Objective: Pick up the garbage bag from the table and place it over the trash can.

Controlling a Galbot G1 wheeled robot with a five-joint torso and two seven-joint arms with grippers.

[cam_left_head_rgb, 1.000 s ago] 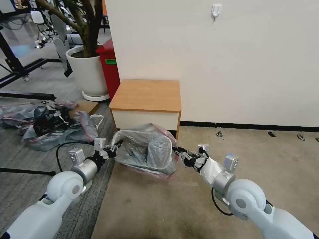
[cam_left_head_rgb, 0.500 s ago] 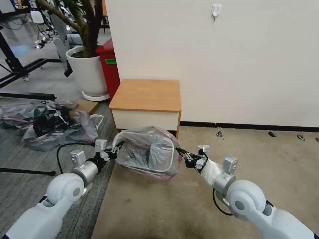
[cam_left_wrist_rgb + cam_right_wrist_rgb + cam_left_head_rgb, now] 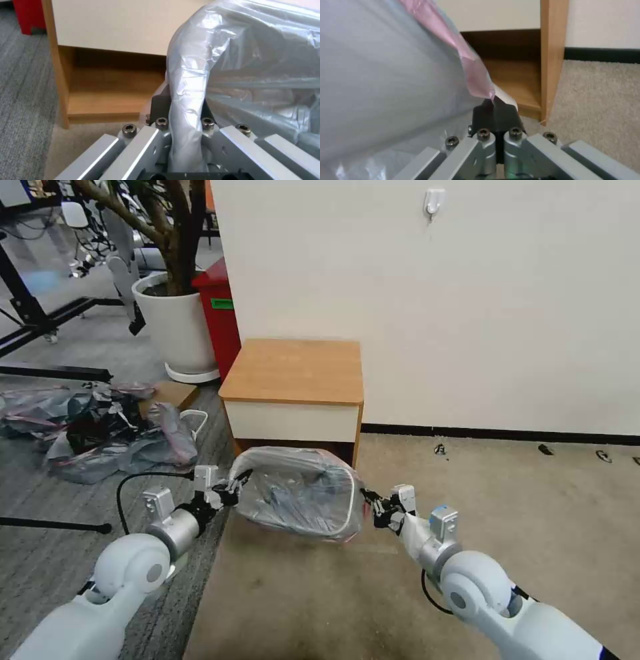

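Note:
The garbage bag (image 3: 293, 490), translucent grey with a pink band, is stretched wide between both grippers, just in front of the table (image 3: 293, 370). It drapes over the trash can, whose pale rolled rim (image 3: 351, 499) shows through the plastic. My left gripper (image 3: 233, 488) is shut on the bag's left edge. My right gripper (image 3: 369, 501) is shut on its right edge. In the left wrist view a fold of the bag (image 3: 186, 82) runs between the shut left gripper (image 3: 181, 120). In the right wrist view the right gripper (image 3: 495, 112) pinches the pink band (image 3: 466, 62).
A heap of grey and black bags (image 3: 100, 433) lies on the grey floor to the left, with a black cable (image 3: 133, 480) beside my left arm. A white plant pot (image 3: 177, 330) and a red bin (image 3: 220, 313) stand behind. Open beige carpet (image 3: 507, 500) lies to the right.
My right gripper has come down and both have drawn toward me, pulling the bag lower and flatter over the trash can. The bag's puffed-up top has sunk.

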